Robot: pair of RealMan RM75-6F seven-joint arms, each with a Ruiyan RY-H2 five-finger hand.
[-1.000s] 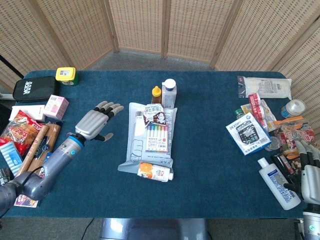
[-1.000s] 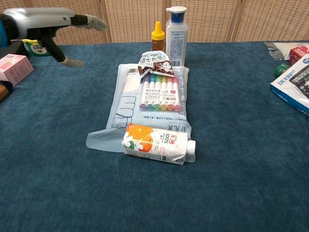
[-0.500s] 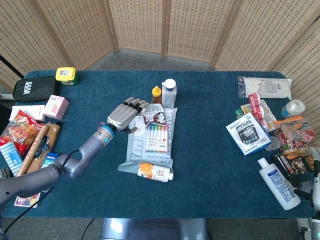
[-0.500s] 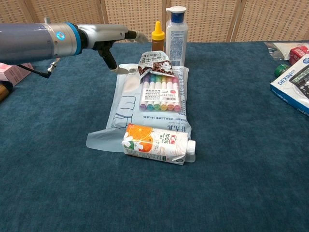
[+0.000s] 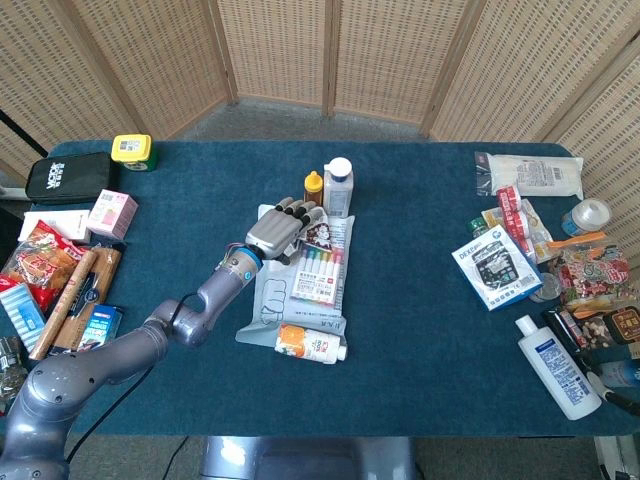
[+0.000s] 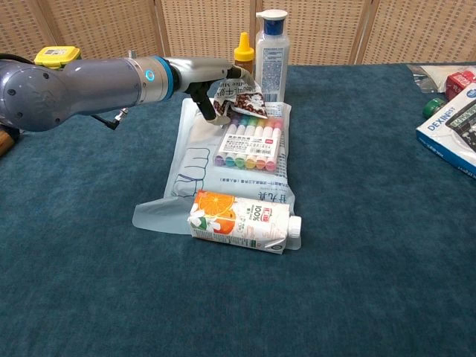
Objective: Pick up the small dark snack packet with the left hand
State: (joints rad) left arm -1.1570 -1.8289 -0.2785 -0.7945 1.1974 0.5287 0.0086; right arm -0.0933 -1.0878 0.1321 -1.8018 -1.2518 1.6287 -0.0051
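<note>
The small dark snack packet (image 5: 323,236) (image 6: 242,100), printed with coffee beans, lies on the top end of a marker pack (image 5: 315,272) (image 6: 250,141) near the table's middle. My left hand (image 5: 283,226) (image 6: 212,80) reaches in from the left. Its fingers stretch flat over the packet's left part. In the chest view the thumb points down against the packet's left edge. No closed hold on the packet shows. My right hand appears in neither view.
The markers rest on a clear plastic bag (image 5: 270,300) with an orange juice carton (image 6: 239,221) at its near end. A yellow-capped bottle (image 5: 313,187) and a white bottle (image 6: 271,53) stand just behind the packet. Snacks and boxes crowd both table ends.
My left hand swept right from the table's left part onto the packet. The marker pack has shifted slightly. My right hand has dropped out of the lower right corner.
</note>
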